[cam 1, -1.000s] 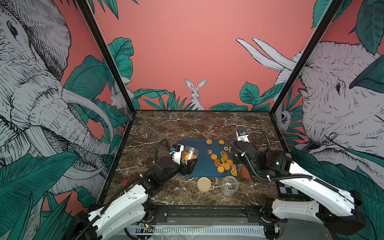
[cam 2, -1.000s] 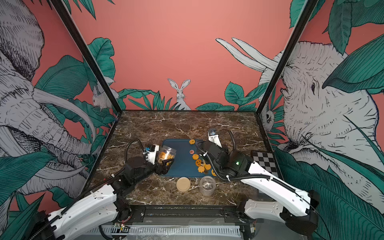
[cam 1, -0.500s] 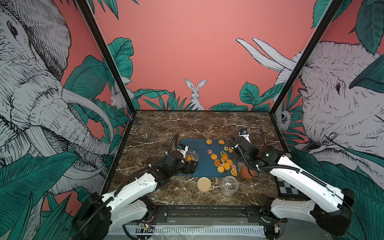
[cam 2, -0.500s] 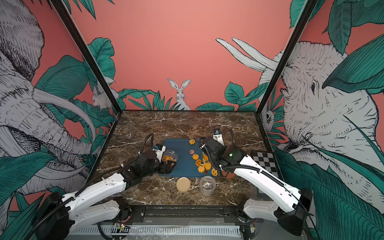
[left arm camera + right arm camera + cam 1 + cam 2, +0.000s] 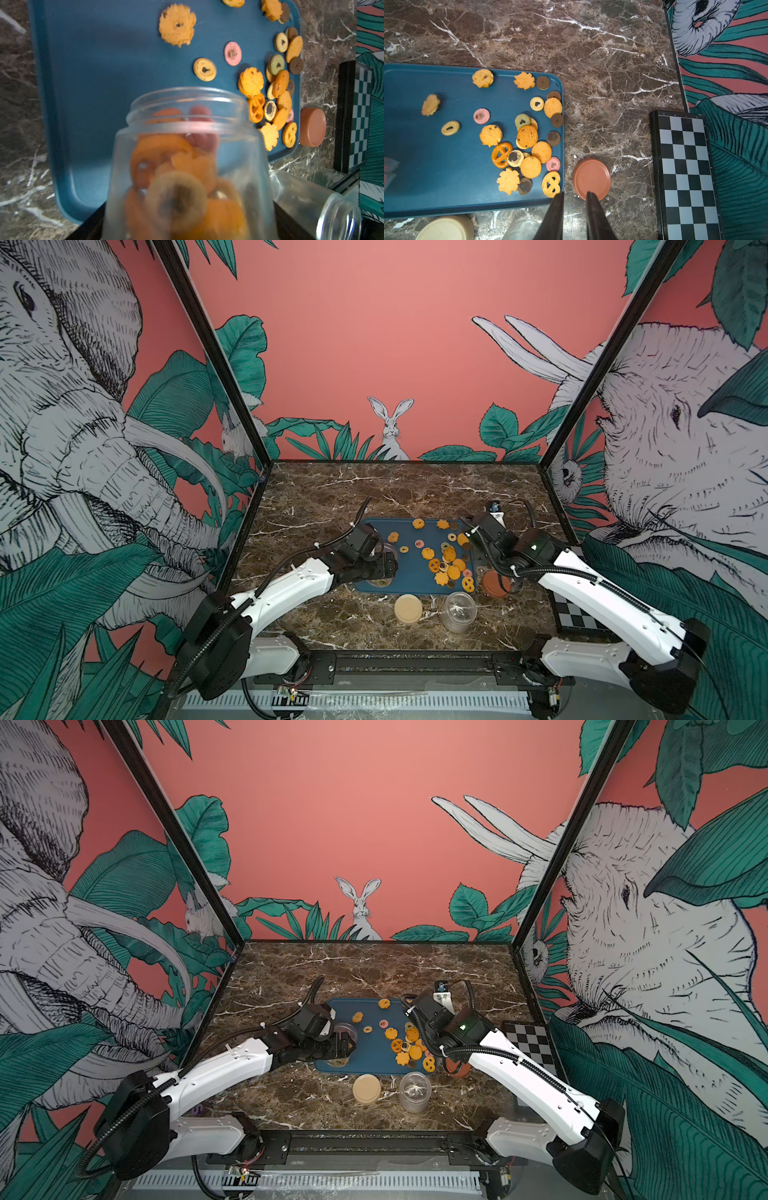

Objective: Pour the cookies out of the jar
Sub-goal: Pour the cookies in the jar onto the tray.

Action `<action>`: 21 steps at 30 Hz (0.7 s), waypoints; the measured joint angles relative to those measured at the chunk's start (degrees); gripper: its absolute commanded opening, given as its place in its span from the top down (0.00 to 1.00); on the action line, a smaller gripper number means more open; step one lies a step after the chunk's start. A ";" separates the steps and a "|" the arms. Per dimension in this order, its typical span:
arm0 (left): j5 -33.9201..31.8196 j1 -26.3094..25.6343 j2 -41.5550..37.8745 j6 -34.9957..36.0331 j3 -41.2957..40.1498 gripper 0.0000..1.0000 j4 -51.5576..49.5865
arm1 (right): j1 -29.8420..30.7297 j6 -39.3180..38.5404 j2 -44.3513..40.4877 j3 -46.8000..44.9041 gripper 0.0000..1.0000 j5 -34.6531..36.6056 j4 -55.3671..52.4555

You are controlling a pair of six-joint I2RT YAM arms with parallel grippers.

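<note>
**Around the tray**

A blue rectangular plastic tray (image 5: 411, 578) lies on the brown marble table (image 5: 332, 497). Small orange round cookies (image 5: 449, 554) lie on its right half. A clear plastic jar of cookies (image 5: 187, 166) hangs over its left. Before the tray sits a cream round lid (image 5: 408, 609), left of an empty clear jar (image 5: 459, 611).

On my feed the brown marble table (image 5: 395, 489) carried a dark blue tray (image 5: 409, 576), set flat near the middle. Just off its near edge a cream lid (image 5: 408, 608) lay flat, and beside that an empty clear jar (image 5: 458, 611) stood upright with its mouth open. A terracotta lid (image 5: 494, 583) lay flat by the tray's near right corner, close to the rim but apart from it. A black-framed checkerboard (image 5: 575, 614) sat along the table's right edge. The salmon back wall showed a painted rabbit (image 5: 390, 427); the side walls bore elephants and green leaves.
</note>
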 measured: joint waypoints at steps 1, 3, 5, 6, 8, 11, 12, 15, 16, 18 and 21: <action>0.39 0.50 0.22 -1.05 0.42 1.00 -0.83 | 0.00 0.04 -0.04 -0.11 0.78 -0.15 -0.04; 1.33 1.77 0.31 -3.32 0.83 1.00 -1.79 | -0.20 0.07 -0.07 -0.13 0.78 -0.35 -0.17; 3.26 3.50 0.31 -6.32 1.05 1.00 -2.45 | -0.28 0.24 -0.09 -0.13 0.78 -0.46 -0.24; 4.59 4.68 0.33 -8.57 1.05 1.00 -2.62 | -0.28 0.31 -0.09 -0.13 0.78 -0.52 -0.26; 8.13 6.91 0.37 -13.46 0.22 1.00 -1.64 | -0.31 0.57 -0.09 -0.13 0.78 -0.66 -0.26; 13.70 9.38 0.26 -23.08 -4.57 1.00 4.98 | -0.33 0.92 -0.09 -0.13 0.78 -0.96 -0.26; 15.02 9.60 0.26 -25.92 -6.14 1.00 6.38 | -0.33 0.98 -0.09 -0.13 0.78 -1.11 -0.24; 17.97 9.60 -0.02 -32.35 -8.11 1.00 7.78 | -0.33 1.14 -0.09 -0.13 0.79 -1.31 -0.26; 18.78 9.57 -0.31 -34.29 -8.48 1.00 8.76 | -0.33 1.16 -0.09 -0.13 0.79 -1.36 -0.26; 20.28 9.60 -1.46 -38.69 -9.73 1.00 11.65 | -0.33 1.25 -0.09 -0.13 0.78 -1.40 -0.26; 21.00 9.60 -4.61 -44.87 -11.08 1.00 13.27 | -0.33 1.33 -0.09 -0.13 0.78 -1.40 -0.31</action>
